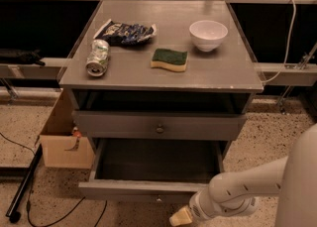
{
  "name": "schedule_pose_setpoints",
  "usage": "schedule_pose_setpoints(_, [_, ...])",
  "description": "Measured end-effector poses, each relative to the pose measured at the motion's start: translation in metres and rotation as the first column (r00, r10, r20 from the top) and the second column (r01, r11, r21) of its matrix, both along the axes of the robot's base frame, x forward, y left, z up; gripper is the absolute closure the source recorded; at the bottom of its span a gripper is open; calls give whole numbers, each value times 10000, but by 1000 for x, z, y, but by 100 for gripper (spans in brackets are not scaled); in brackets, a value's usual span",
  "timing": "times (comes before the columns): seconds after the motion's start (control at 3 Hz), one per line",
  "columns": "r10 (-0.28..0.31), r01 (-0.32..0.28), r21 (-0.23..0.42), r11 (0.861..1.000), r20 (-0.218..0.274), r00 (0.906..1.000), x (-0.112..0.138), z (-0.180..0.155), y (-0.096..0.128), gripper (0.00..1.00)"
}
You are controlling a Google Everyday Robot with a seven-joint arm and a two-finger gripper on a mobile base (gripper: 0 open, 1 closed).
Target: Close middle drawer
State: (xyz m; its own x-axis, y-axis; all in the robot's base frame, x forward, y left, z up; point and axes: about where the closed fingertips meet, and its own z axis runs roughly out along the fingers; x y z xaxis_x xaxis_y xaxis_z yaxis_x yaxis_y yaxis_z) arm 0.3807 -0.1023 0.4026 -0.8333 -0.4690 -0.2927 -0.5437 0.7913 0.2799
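One drawer, the middle drawer [133,190], is seen pulled well out beneath the front edge of the bench [223,70]. The gripper [181,217] is held low by the drawer front, toward the front right corner; its state cannot be told. If pushed off-centre, the drawer could be skewed and jammed.

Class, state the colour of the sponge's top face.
Sponge: dark green, camera view. Gripper just below the open middle drawer.
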Motion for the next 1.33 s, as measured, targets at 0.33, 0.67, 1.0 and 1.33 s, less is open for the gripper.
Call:
schedule_pose_setpoints(0.33, [1, -1, -3, 10000, 0, 10000, 0, 0, 0, 48])
schedule_pose_setpoints(0.67, [70, -69, -219, 9997, 29, 10000, 0, -2, 2, 70])
schedule_pose_setpoints(1.0, [-168, 194, -872, 9960, 301, 9994, 23, -8, -4, 94])
schedule_pose_setpoints(1.33, [-9, 97, -1423, 9898, 617, 9981, 46, -11, -5, 100])
